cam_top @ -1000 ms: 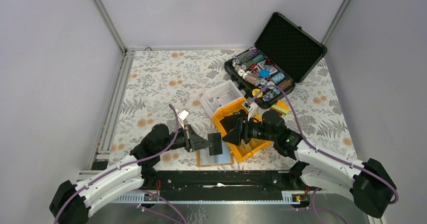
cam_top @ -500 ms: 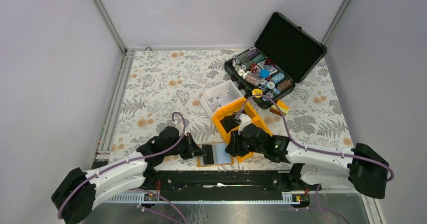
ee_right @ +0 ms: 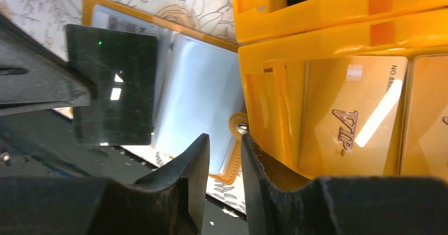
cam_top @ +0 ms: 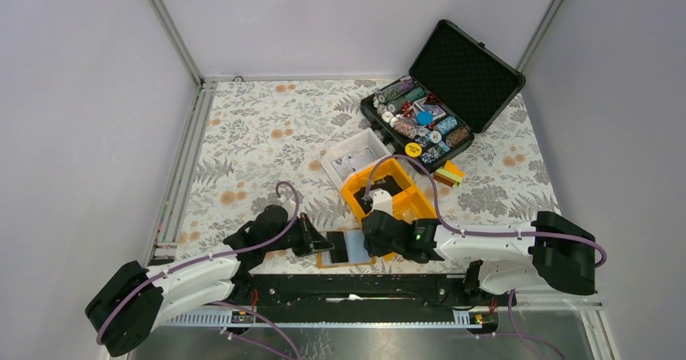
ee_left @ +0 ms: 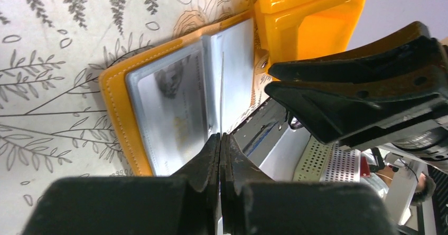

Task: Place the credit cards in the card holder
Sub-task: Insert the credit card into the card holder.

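Note:
The card holder [cam_top: 356, 249] lies open near the table's front edge, orange outside with pale blue-grey pockets; it also shows in the left wrist view [ee_left: 169, 97] and the right wrist view [ee_right: 195, 97]. My left gripper [cam_top: 317, 243] is shut on a credit card [cam_top: 336, 247] that looks dark and glossy [ee_right: 113, 84] and hangs over the holder's left half. In the left wrist view the gripper [ee_left: 220, 137] holds the card edge-on [ee_left: 222, 87]. My right gripper [cam_top: 372, 242] hovers at the holder's right edge by the snap dot [ee_right: 242, 128], its jaws [ee_right: 224, 140] a narrow gap apart and empty.
The big orange bin [cam_top: 408, 201] stands right against the holder, with gold VIP cards [ee_right: 348, 124] inside. A white tray [cam_top: 344, 156] sits behind it. An open black case [cam_top: 477, 73] of poker chips stands at the back right. The metal base rail [cam_top: 348, 287] runs just in front.
My right gripper has come down from over the orange bin to the holder's right edge. My left gripper has lowered the card onto the holder's left half.

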